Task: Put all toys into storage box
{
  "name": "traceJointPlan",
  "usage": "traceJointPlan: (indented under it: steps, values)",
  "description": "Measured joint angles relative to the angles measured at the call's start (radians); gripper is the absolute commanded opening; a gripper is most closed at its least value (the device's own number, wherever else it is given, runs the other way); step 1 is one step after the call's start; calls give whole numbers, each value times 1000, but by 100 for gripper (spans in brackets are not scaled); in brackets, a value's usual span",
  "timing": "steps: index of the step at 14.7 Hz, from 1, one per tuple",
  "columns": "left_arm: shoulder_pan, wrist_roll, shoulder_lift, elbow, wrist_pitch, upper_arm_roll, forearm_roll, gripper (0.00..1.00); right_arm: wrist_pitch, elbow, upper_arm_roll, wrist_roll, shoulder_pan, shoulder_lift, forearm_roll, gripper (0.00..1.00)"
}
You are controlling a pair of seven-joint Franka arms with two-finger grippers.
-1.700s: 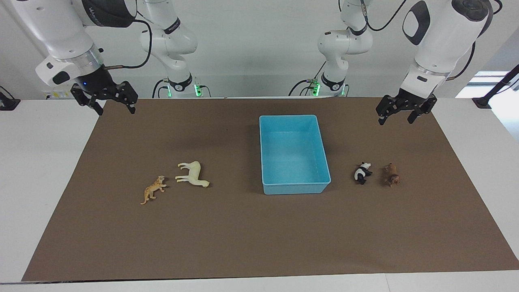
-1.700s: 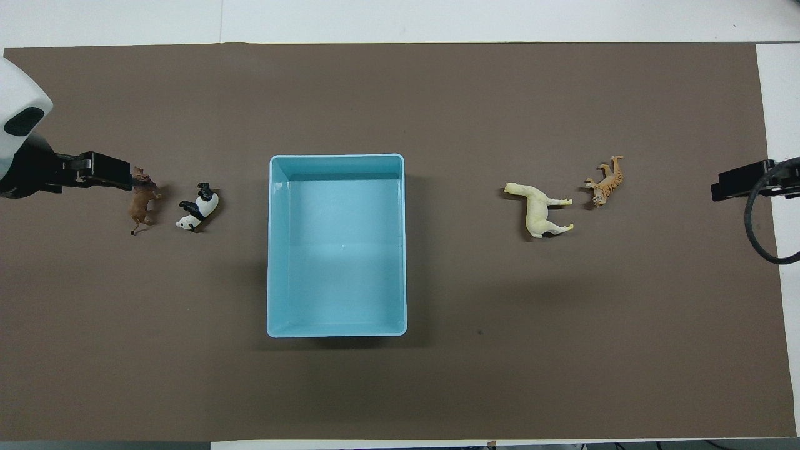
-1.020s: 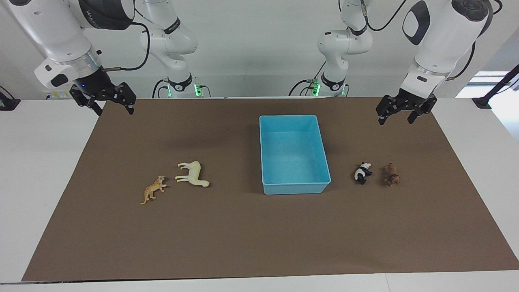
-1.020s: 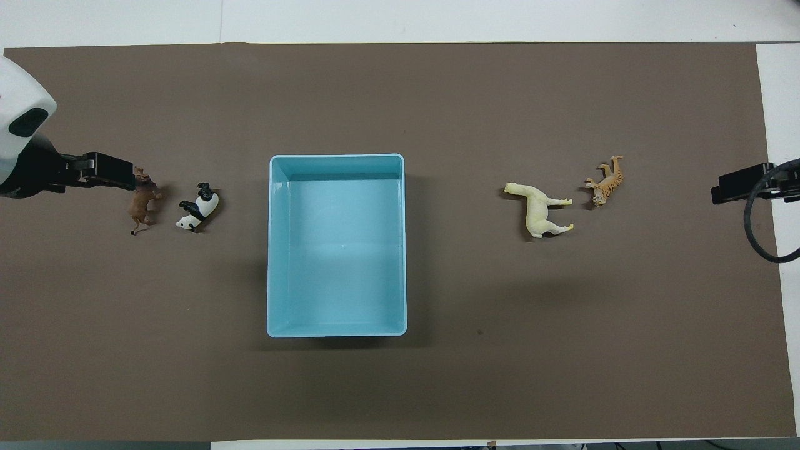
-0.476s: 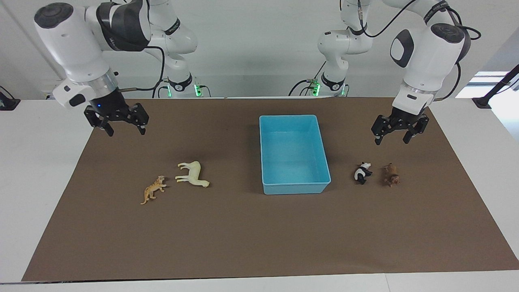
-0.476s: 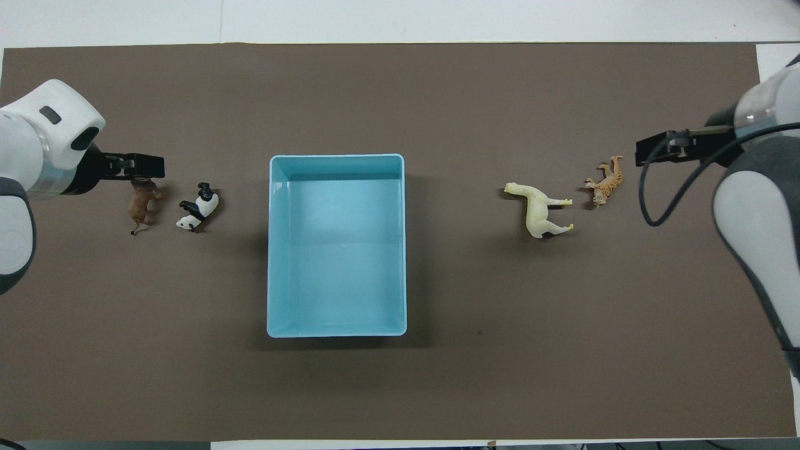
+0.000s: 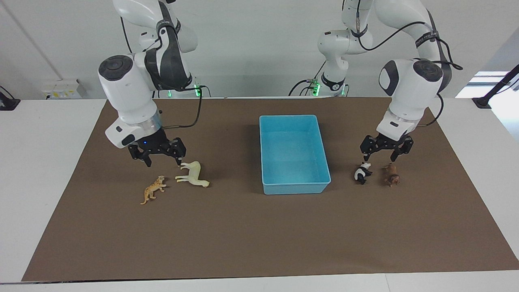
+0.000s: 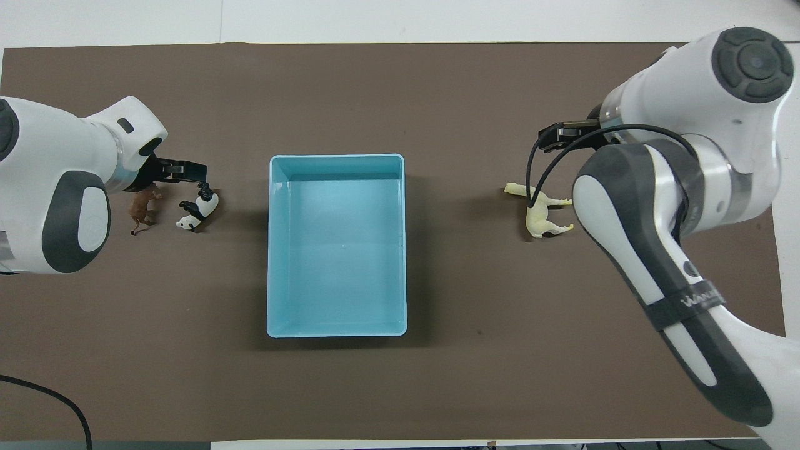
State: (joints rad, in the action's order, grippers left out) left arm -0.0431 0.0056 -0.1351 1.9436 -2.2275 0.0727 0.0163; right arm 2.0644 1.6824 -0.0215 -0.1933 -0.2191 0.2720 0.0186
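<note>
Facing view: both grippers (jaws spread) hang low.

Storage box (image 7: 294, 152): light blue, plain. Horse (image 7: 193, 174), just beside the right gripper (image 7: 161, 159): cream-white. Tiger (image 7: 153, 189), near the same black claw: orange, dark stripes. Panda (image 7: 362, 173), under the black left gripper (image 7: 379, 156): black-and-white patches. Fourth animal (image 7: 391, 175), beside it: dark brown. Table cover (image 7: 259, 235): plain brown.

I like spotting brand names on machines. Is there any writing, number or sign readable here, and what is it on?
"WANDE...", only partly legible: white letters on the black strap around the right arm, in the overhead view.
Lettering on the left arm's strap: too small to read.
Toys and storage box: no text visible.
</note>
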Motion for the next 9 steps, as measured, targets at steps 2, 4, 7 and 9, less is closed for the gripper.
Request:
traceJointPlan:
  steps: [2,4,7,9]
  values:
    - [33,26,-6,0,-42,-6,9,100,23,1,0,-23,-37,34,0,100]
    - [74,66,-21,0,-87,-10,15,100,35,4,0,-10,-47,56,-2,100]
    - [126,146,-49,0,-143,-11,44,100,71,25,-2,162,-49,61,-3,100]
    - [147,183,-69,0,-173,-12,44,100,125,62,-1,288,-51,58,-3,100]
